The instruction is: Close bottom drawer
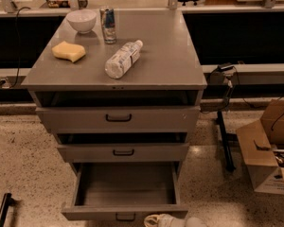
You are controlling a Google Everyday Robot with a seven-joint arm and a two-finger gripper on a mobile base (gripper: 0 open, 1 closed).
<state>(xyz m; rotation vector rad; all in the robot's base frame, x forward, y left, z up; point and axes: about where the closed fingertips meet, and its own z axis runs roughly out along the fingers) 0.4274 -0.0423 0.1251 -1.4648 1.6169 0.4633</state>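
Observation:
The grey cabinet has three drawers. The bottom drawer is pulled far out toward me and its inside is empty. Its flat front runs along the lower edge of the view, with a small dark handle at its centre. The two upper drawers stand slightly out. My gripper shows as a pale shape at the very bottom edge, just in front of the drawer front and right of the handle. Most of it is cut off by the frame.
On the cabinet top are a white bowl, a can, a yellow sponge and a lying water bottle. A cardboard box and a black stand are on the floor at the right. A dark bar is at lower left.

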